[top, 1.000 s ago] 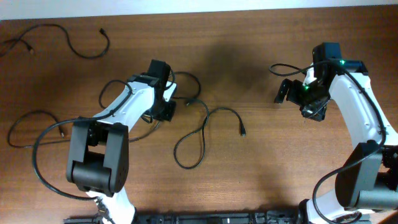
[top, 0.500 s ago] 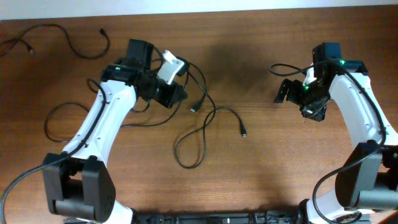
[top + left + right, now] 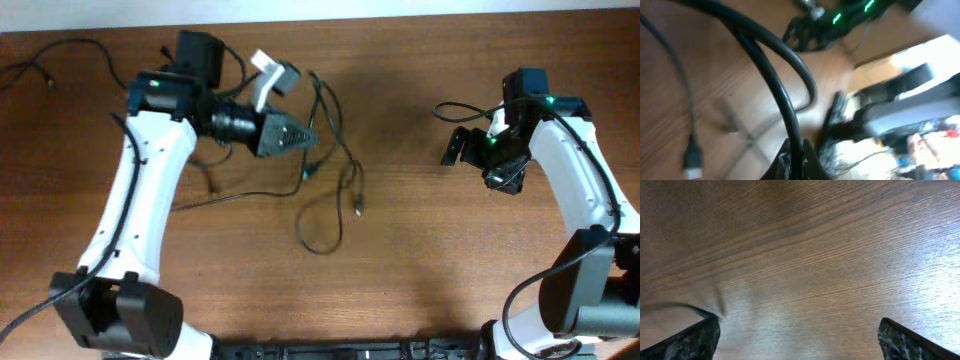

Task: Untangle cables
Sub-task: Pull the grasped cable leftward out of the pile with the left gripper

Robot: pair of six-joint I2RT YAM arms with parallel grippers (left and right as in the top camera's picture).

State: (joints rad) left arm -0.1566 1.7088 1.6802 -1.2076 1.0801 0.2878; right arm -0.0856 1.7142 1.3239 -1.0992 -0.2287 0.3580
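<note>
The cables (image 3: 322, 228) are thin black cords in the middle of the wooden table, with a loop and small plug ends (image 3: 358, 207). My left gripper (image 3: 303, 137) is shut on one cord and holds it raised, so strands hang from it down to the loop. In the left wrist view the jaws (image 3: 796, 156) pinch a black cord (image 3: 771, 75), and a plug (image 3: 692, 161) lies on the table below. My right gripper (image 3: 456, 148) is open and empty, apart from the cables, above bare wood (image 3: 800, 340).
Another thin black cord (image 3: 30, 66) lies at the table's far left corner. A strand (image 3: 215, 199) runs left under the left arm. The table's near edge (image 3: 400, 18) is close behind both arms.
My left arm has risen and swung up and back with the cord in its jaws, pulling the loop and plugs tighter. The right arm has not moved.
</note>
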